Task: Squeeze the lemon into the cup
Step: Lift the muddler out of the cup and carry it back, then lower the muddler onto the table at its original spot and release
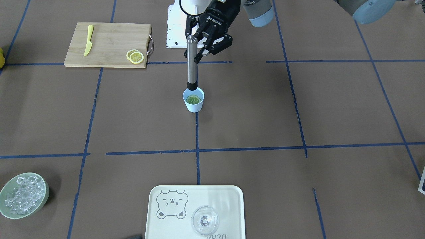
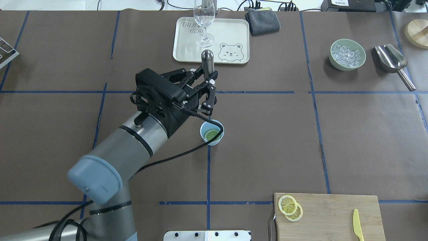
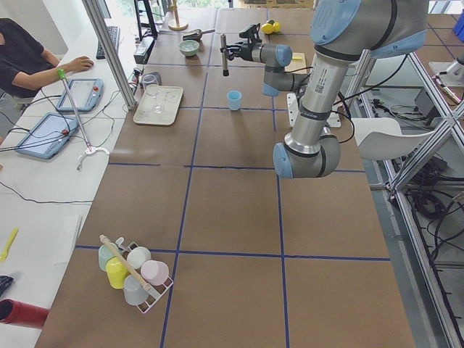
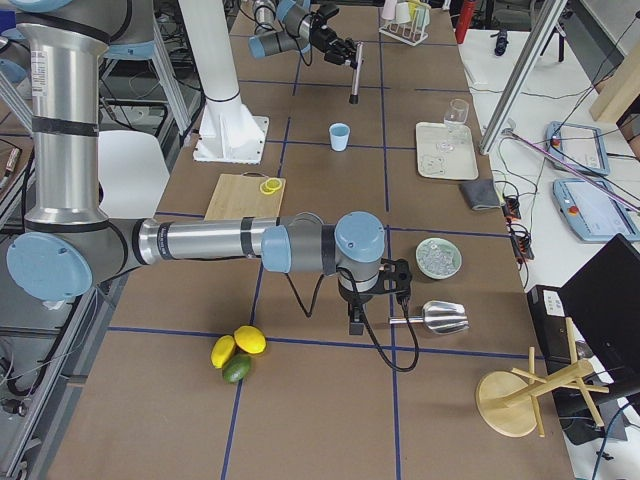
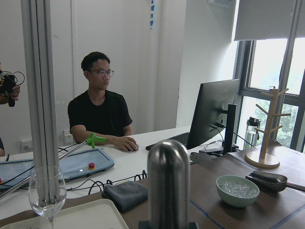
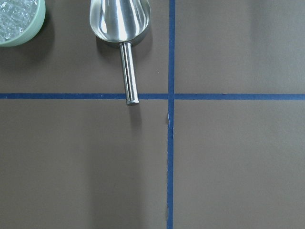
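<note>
The left gripper (image 1: 196, 49) is clenched on the upper part of a steel muddler (image 1: 192, 66), holding it upright with its black end down. Below the gripper stands the light-blue cup (image 1: 193, 106) with the lemon slice (image 1: 193, 99) lying flat inside, so a straight downward push would probably crush it. The right gripper (image 4: 354, 322) hangs well apart from the cup, just beside an ice scoop (image 4: 440, 317); it is released.

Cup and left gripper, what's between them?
The steel muddler held by the left gripper, its black tip well above the cup rim and the lemon; seen in the front-facing view.
</note>
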Tool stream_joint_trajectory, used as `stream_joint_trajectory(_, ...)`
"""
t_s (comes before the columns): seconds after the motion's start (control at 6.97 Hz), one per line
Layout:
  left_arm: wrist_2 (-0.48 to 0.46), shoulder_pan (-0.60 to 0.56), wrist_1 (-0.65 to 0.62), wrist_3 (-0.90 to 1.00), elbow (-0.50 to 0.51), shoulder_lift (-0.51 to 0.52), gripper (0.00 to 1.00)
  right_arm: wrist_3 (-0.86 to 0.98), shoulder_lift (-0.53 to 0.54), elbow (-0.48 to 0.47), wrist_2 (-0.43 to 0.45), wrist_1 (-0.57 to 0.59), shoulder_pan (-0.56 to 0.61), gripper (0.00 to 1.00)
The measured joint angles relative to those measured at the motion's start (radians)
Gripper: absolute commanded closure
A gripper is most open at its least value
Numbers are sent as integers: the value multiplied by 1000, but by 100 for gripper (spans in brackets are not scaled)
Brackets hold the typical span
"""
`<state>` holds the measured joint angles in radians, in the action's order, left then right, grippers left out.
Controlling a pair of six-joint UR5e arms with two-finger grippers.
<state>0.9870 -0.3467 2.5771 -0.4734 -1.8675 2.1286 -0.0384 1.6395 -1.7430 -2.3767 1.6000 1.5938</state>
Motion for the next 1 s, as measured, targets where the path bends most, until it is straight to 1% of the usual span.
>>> stream_joint_trajectory(0.14, 117, -73, -7, 1, -2, -33, 100, 0, -2, -1, 0, 0, 0, 0)
stream_joint_trajectory(0.29, 248, -148, -14, 1, -9, -85, 100, -1, -4, -1, 0, 0, 0, 0)
stream_joint_trajectory(0.43, 355, -202, -26, -4, -34, -151, 100, -1, -5, -2, 1, 0, 0, 0)
stream_joint_trajectory(0.57, 426, -233, -63, -38, -90, -239, 100, -1, -6, -2, 1, 0, 0, 0)
stream_joint_trajectory(0.72, 463, -245, -123, -104, -154, -323, 100, -1, -6, -2, 1, 0, 0, 0)
stream_joint_trajectory(0.86, 521, -250, -206, -177, -201, -377, 100, -2, -6, -2, 1, 0, 0, 0)
stream_joint_trajectory(1.0, 614, -262, -294, -238, -228, -401, 100, -1, -6, -3, 1, 0, 0, 0)
